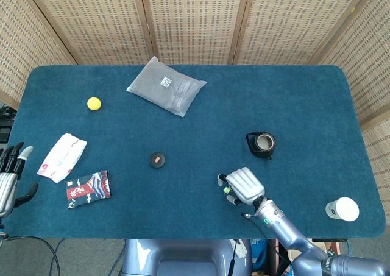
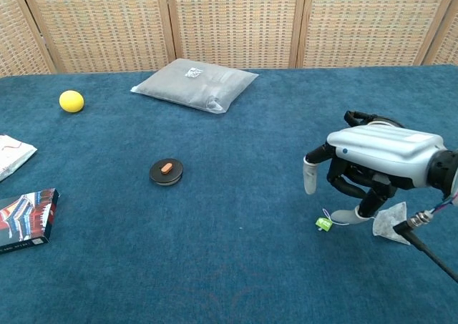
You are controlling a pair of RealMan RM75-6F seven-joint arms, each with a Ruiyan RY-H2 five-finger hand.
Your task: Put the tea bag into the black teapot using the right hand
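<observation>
behind the table (image 1: 183, 227), a folding screen (image 1: 189, 20) of woven cane panels in pale brown wooden frames, closing off the back and angling in at both sides. covered edge to edge in deep blue carpet-like cloth, rounded at the far corners. beneath the near edge, grey floor (image 1: 79, 261) with dark cables (image 1: 55, 251) trailing over it. lit evenly and softly, with only faint shadows on the cloth.
</observation>
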